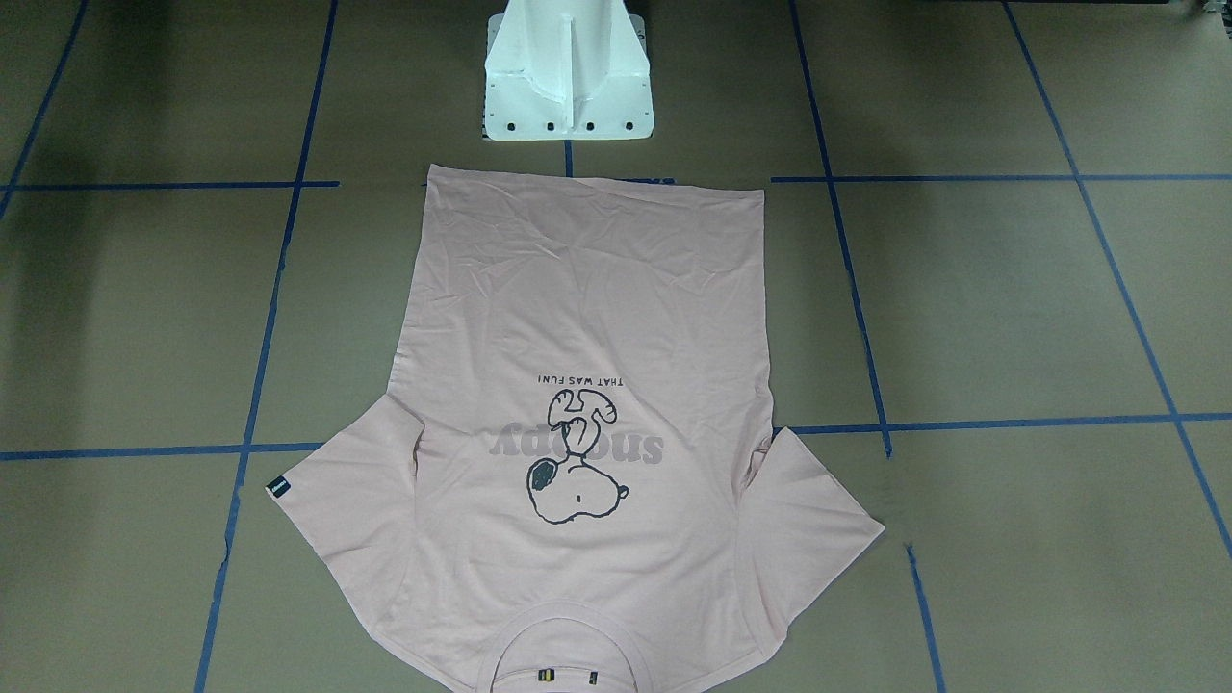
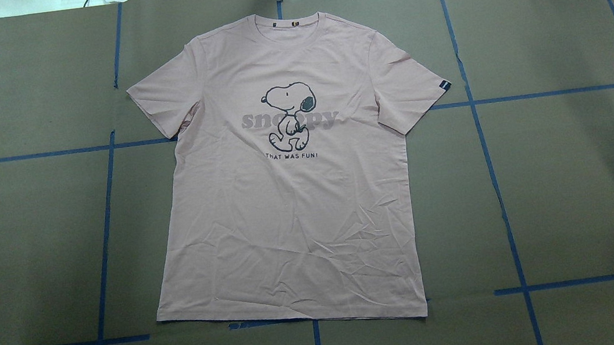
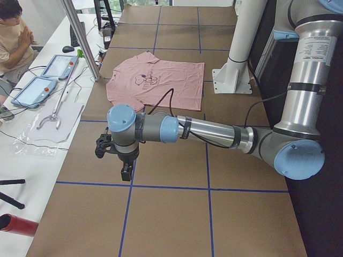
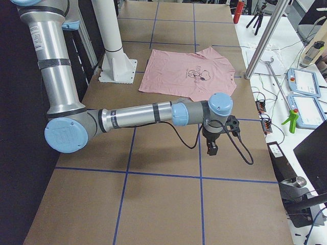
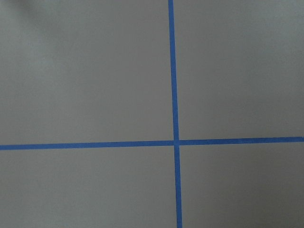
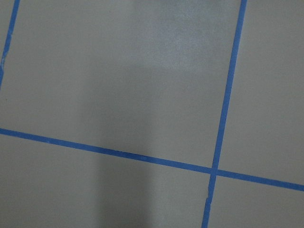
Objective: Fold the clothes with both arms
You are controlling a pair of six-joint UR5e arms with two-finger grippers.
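The pale pink T-shirt (image 2: 288, 210) lies flat and spread out, print side up, collar away from the robot; it also shows in the front view (image 1: 597, 318) and both side views (image 3: 161, 80) (image 4: 189, 74). Its dark sleeve tag (image 2: 444, 85) is on the robot's right sleeve. My left gripper (image 3: 126, 171) hangs over bare table well off the shirt, on the robot's left. My right gripper (image 4: 211, 149) hangs over bare table on the robot's right. I cannot tell whether either is open or shut. Both wrist views show only brown table and blue tape.
The white pedestal base (image 1: 568, 77) stands just behind the shirt's hem. Blue tape lines (image 2: 496, 184) grid the brown table. A metal pole (image 3: 80, 37), teach pendants (image 3: 32, 88) and a seated operator (image 3: 10, 37) are along the far table edge.
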